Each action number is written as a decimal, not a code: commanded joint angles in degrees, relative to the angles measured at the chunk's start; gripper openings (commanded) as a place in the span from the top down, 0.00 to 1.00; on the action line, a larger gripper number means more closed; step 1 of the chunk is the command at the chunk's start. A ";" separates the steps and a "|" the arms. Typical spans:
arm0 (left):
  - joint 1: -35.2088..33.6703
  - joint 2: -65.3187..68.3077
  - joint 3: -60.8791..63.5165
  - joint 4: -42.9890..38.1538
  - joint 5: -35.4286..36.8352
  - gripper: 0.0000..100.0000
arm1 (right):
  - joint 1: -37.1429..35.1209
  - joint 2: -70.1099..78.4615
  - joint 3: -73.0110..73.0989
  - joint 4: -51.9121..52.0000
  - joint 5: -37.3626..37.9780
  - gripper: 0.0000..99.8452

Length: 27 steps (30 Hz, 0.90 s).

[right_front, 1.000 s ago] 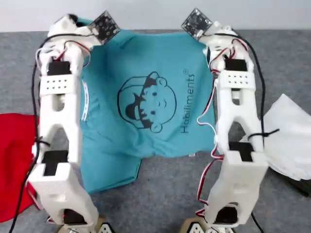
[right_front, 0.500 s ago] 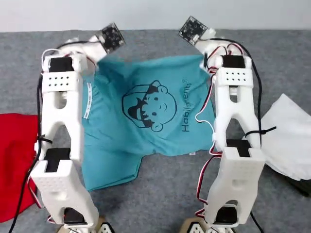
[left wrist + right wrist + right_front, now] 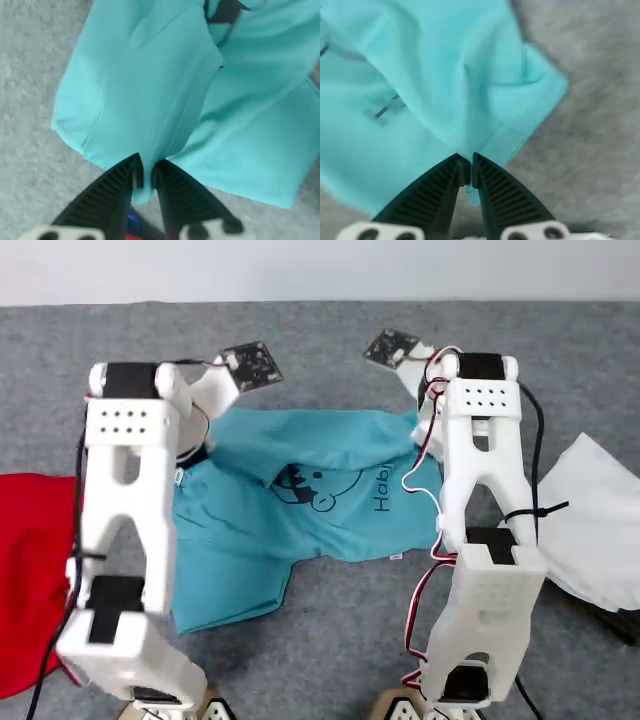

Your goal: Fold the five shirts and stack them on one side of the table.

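I had both tools pinching the teal shirt, which lay across the middle of the tabletop between the two arms. The left gripper was pressed together on a ridge of the shirt's far edge, and the right gripper was closed on the hem beside a corner. That far edge was raised and doubled toward the near side, partly covering the printed face. My worry was the thin bite: each tool held only a sliver at its very tips, so drag against the grey surface could have pulled the cloth free. If one arm travelled further than the other, the fold would have landed skewed, and the part spread toward the near left corner looked likely to bunch underneath. A red shirt lay at the left edge and a white shirt at the right edge, the white one possibly loose rather than folded, though I couldn't be sure. Both sat close enough for a dragged hem to catch them.
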 commanded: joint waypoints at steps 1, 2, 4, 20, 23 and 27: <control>0.44 -10.55 8.66 1.85 0.44 0.99 | -0.31 -4.26 -3.25 6.73 -0.62 0.99; 0.44 -13.10 11.47 1.85 0.44 0.99 | -0.31 -4.26 -3.25 8.57 -0.53 0.99; 0.26 -18.46 16.57 1.85 0.44 0.99 | -0.22 -4.26 -3.25 11.91 -0.44 0.99; 1.76 -47.30 47.16 1.85 -1.93 0.98 | 1.45 -16.04 10.73 13.85 2.81 0.99; 2.20 -48.88 50.51 1.85 -1.93 0.98 | 1.71 -17.71 14.51 13.76 2.81 0.99; 1.93 -49.49 52.79 1.85 -1.93 0.98 | 1.89 -17.80 15.47 12.97 2.55 0.99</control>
